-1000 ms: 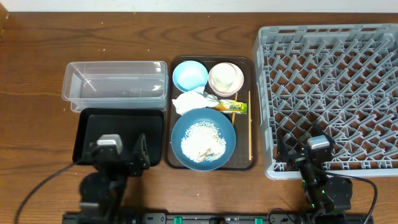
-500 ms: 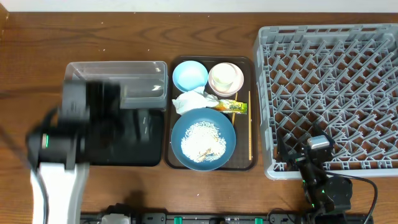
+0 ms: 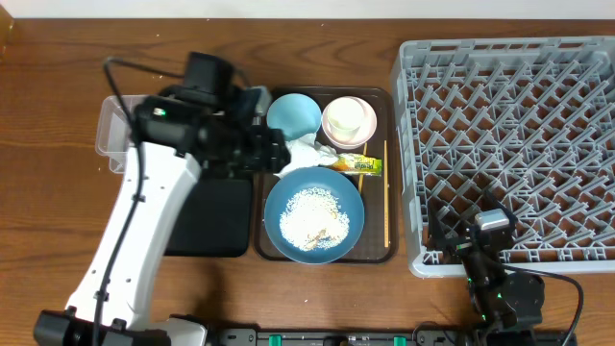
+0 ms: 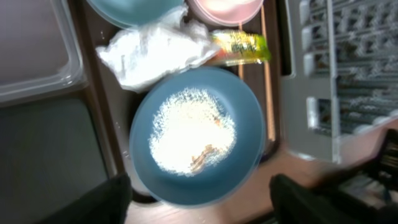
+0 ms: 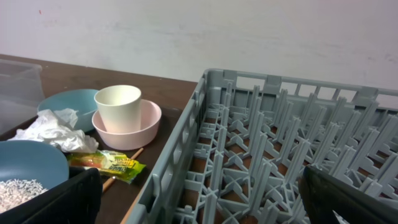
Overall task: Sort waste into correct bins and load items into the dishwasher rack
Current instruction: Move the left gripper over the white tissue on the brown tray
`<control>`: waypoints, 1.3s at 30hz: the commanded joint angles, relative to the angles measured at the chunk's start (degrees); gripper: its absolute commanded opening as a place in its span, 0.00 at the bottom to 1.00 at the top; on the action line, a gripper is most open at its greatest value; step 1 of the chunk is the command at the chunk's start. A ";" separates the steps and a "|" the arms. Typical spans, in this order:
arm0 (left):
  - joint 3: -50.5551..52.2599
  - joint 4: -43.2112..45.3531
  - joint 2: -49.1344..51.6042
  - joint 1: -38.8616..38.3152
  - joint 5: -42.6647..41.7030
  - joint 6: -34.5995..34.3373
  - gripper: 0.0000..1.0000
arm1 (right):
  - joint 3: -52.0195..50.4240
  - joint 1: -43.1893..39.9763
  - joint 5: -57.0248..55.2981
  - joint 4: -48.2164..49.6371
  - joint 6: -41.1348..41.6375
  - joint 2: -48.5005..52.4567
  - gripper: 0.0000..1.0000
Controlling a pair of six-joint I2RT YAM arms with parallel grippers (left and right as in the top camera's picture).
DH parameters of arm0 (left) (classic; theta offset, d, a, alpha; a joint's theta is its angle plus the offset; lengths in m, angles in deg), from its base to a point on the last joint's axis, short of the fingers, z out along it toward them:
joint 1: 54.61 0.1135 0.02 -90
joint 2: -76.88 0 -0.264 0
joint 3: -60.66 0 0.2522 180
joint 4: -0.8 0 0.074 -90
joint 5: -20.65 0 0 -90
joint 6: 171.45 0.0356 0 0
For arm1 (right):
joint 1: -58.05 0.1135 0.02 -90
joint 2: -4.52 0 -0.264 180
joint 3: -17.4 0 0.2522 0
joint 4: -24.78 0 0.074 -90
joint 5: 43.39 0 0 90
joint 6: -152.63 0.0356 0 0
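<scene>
Left gripper [image 4: 199,183] partly open over the tray [image 3: 373,223].
Napkin [image 3: 293,157] lies there between small blue bowl [image 3: 298,115] and rice-filled big bowl [image 3: 354,197]; right gripper [image 5: 200,186] open too, over rack [image 3: 509,125] on the bench [image 3: 58,192].

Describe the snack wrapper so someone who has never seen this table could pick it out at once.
Left of the grey rack sits a brown tray. On it, between the pink bowl and the large blue bowl, lies the wrapper: the only flat, yellow-green printed thing.
</scene>
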 commanded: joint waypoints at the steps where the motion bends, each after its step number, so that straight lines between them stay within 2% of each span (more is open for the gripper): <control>1: -0.72 2.60 -0.33 -5.35 14.08 0.68 0.79 | -0.09 0.48 -0.33 -0.24 -0.07 -0.15 0.99; 4: -0.24 4.85 0.33 -9.38 20.74 -2.95 0.80 | -0.09 0.48 -0.33 -0.24 -0.07 -0.15 0.99; 10: 1.01 7.82 3.89 -12.55 22.25 -4.48 0.81 | -0.09 0.48 -0.33 -0.24 -0.07 -0.15 0.99; 22: 1.01 7.85 16.76 -12.57 21.81 -5.38 0.82 | -0.09 0.48 -0.33 -0.24 -0.07 -0.15 0.99; 36: 1.01 12.39 25.22 -12.55 21.86 -5.31 0.85 | -0.09 0.48 -0.33 -0.24 -0.07 -0.15 0.99; 39: 1.07 13.22 26.91 -12.57 21.86 -5.31 0.89 | -0.09 0.48 -0.33 -0.24 -0.07 -0.15 0.99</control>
